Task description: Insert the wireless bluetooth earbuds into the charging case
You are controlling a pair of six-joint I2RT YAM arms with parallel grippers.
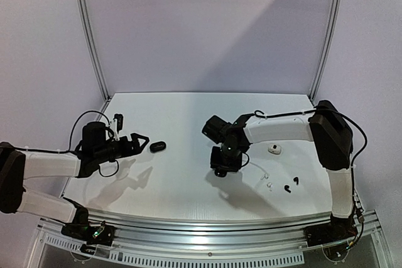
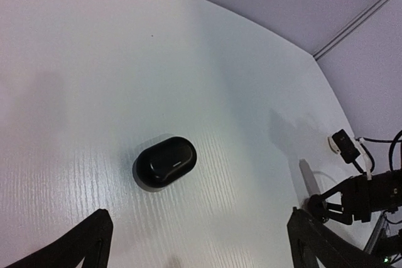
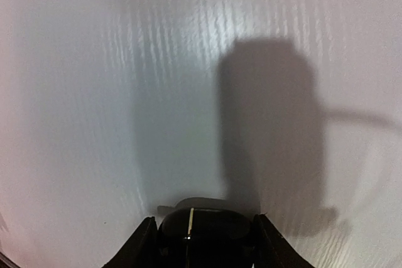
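A closed black charging case (image 3: 204, 229) with a thin pale seam sits between the fingers of my right gripper (image 3: 202, 243), which is half open around it low over the middle of the table (image 1: 221, 169). A second closed black case (image 2: 165, 162) lies flat on the table (image 1: 157, 147). My left gripper (image 2: 200, 249) stands wide open just short of it (image 1: 142, 142), touching nothing. The earbuds lie loose at the near right: two black ones (image 1: 287, 188) (image 1: 296, 181) and two white ones (image 1: 266, 177) (image 1: 270, 186). I cannot tell whether the case between my right gripper's fingers touches the table.
A small white case (image 1: 274, 149) lies under the right arm's forearm, right of the right gripper. The white table (image 1: 188, 111) ends in a metal rail at the near edge (image 1: 207, 224). Purple backdrop walls stand behind and to both sides.
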